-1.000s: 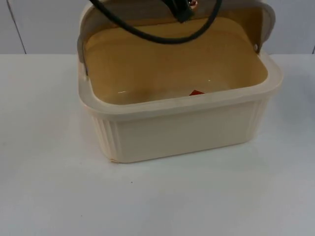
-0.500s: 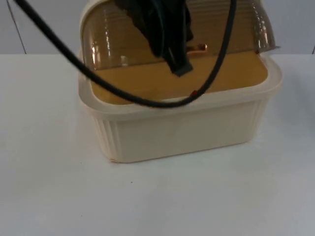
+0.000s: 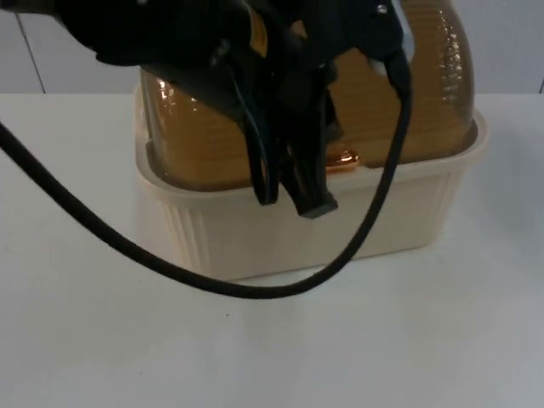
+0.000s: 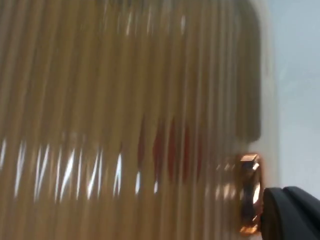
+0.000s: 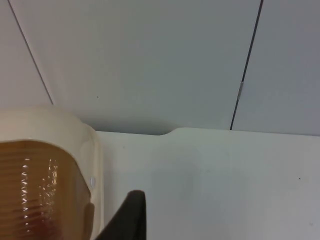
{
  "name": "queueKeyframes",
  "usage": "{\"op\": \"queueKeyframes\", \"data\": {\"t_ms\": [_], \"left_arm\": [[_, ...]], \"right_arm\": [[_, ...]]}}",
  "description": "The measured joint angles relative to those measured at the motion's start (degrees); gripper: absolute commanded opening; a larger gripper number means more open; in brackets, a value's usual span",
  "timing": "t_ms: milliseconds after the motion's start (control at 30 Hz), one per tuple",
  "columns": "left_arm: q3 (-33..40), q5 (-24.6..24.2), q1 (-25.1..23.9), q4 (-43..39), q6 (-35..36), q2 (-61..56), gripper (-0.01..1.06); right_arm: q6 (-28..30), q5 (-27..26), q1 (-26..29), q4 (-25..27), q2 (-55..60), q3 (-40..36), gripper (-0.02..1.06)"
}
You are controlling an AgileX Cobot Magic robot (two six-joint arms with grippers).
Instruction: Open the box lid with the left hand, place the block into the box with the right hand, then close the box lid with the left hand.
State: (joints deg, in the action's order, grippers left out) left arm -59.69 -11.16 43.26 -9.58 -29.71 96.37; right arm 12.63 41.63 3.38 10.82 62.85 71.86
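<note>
At the table's [image 3: 85, 340] far edge, towards its middle, we see the cream box [image 3: 323, 229], with its ribbed amber lid [image 3: 425, 93] rolled almost down to the front rim. Over it the left gripper [image 3: 293, 191] reaches to the copper handle [image 3: 344, 159]; we cannot tell how wide its fingers stand. In the left wrist view the red block [image 4: 170, 150] shows through the lid [image 4: 125, 100], inside the box, near the handle [image 4: 248, 192]. We judge the risks small: the fingertip could slip off the handle and leave a gap, or a hard push could shove the box. The right gripper [image 5: 125, 217] waits beside the box's right end [image 5: 92, 165], its spread unclear.
</note>
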Motion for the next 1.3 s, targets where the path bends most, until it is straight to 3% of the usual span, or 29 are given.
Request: {"op": "queueKeyframes", "data": {"t_ms": [300,500,600,667,700,900,933,1000,1067,1300], "left_arm": [[0.0,2.81,3.92,8.85,0.54,-10.43,0.0],[-1.62,3.82,0.75,14.03,0.99,-20.64,0.0],[-3.33,4.33,-5.23,16.43,1.11,-26.24,0.0],[-3.74,4.58,-11.84,18.28,1.11,-29.4,0.0],[-3.74,4.58,-11.84,18.28,1.11,-29.4,0.0],[-3.74,2.52,-34.56,27.96,2.7,-32.44,0.0],[-3.74,2.52,-34.56,27.96,2.7,-32.44,0.0],[-3.74,1.18,-42.22,31.9,2.92,-32.33,0.0],[-3.74,-1.09,-46.78,34.43,3.01,-31.91,0.0],[-3.63,-7.58,-48.28,35.56,3.14,-27.72,0.0]], "right_arm": [[0.0,0.0,0.0,0.0,0.0,0.0,1.05],[0.11,0.04,0.0,0.0,0.0,0.0,1.05],[0.21,0.04,0.0,0.0,0.0,0.0,1.05],[0.21,0.04,0.0,0.0,0.0,0.0,1.05],[0.21,0.04,0.0,0.0,0.0,0.0,1.05],[0.21,0.14,0.0,0.0,0.0,0.0,1.05],[0.21,0.14,0.0,0.0,0.0,0.0,1.05],[0.21,0.14,0.0,0.0,0.0,0.0,1.05],[0.21,0.14,0.0,0.0,0.0,0.0,1.05],[0.21,0.14,0.0,0.0,0.0,0.0,1.05]]}}
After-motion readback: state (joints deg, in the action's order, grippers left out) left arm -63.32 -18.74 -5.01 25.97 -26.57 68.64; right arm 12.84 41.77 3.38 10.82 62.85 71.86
